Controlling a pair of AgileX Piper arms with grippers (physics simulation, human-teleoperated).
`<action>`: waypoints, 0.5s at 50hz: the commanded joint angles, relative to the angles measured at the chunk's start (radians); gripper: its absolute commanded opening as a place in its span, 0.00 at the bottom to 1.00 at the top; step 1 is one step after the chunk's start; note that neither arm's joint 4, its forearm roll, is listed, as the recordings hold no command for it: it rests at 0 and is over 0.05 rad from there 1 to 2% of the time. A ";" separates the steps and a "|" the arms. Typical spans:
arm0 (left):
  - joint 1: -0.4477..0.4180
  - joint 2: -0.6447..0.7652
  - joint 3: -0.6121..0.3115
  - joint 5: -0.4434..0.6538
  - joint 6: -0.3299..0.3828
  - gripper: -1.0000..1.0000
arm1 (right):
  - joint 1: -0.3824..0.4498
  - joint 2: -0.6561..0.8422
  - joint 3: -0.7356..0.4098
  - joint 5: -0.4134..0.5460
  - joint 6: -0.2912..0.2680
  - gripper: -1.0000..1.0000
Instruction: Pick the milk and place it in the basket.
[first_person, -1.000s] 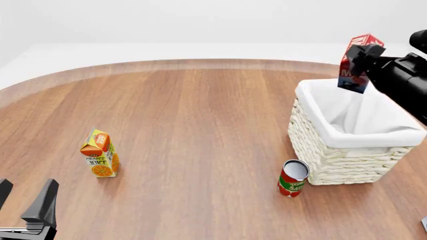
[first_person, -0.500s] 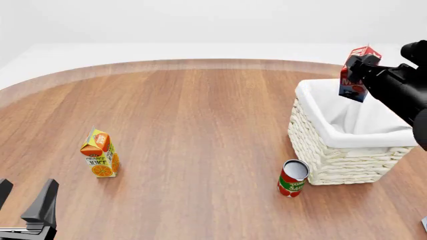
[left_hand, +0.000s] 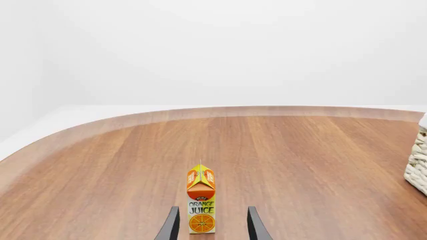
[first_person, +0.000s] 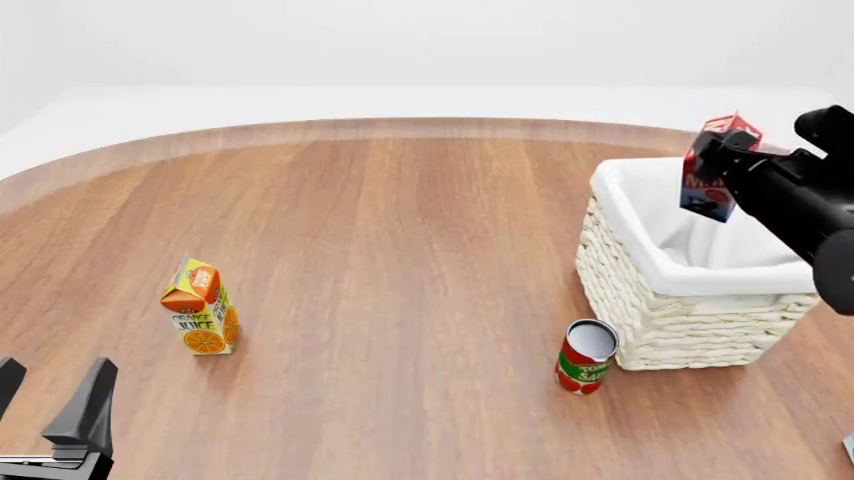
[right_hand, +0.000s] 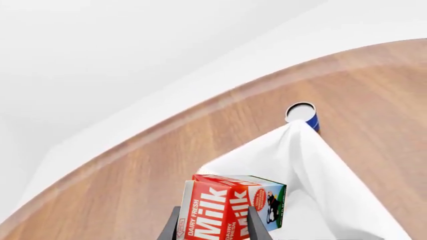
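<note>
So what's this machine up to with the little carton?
The right arm's pincer is shut on the milk, holding it tilted in the air above the basket and over its white cloth liner. The left pincer sits open and idle near the table's front edge, with an orange juice carton standing just ahead of it. A red can stands beside the basket, untouched.

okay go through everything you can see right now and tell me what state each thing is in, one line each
milk: held in the air, tilted, above the basket's opening.
basket: upright, nothing visible inside.
right gripper: shut on the milk.
left gripper: open, idle, low near the table.
orange juice carton: standing upright on the table.
red can: standing beside the basket.
</note>
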 joint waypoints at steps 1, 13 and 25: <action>0.000 0.000 0.000 0.000 0.000 1.00 | -0.011 0.036 0.006 -0.055 0.044 0.00; 0.000 0.000 0.000 0.000 0.000 1.00 | -0.015 0.091 0.021 -0.102 0.056 0.00; 0.000 0.000 0.000 0.000 0.000 1.00 | -0.026 0.138 0.035 -0.143 0.059 0.00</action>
